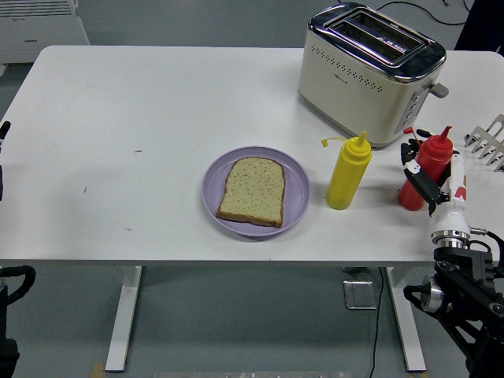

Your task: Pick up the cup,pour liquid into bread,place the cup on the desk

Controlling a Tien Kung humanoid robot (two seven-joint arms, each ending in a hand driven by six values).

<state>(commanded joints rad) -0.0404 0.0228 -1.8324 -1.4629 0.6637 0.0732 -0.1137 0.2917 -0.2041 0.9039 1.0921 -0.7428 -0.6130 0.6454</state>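
Note:
No cup shows; there are two squeeze bottles. A red squeeze bottle [431, 156] stands at the table's right edge, in front of the toaster. My right hand [420, 178] comes up from the lower right, and its black fingers [413, 155] curl around the bottle's body. A yellow squeeze bottle [348, 173] stands upright to its left. A slice of bread [252, 190] lies flat on a purple plate [298, 186] near the table's front middle. Only a sliver of my left arm [3, 132] shows at the left edge.
A cream and chrome toaster [366, 71] stands at the back right. A metal rack [490, 140] pokes in at the right edge, just behind the red bottle. The table's near edge runs just in front of the plate.

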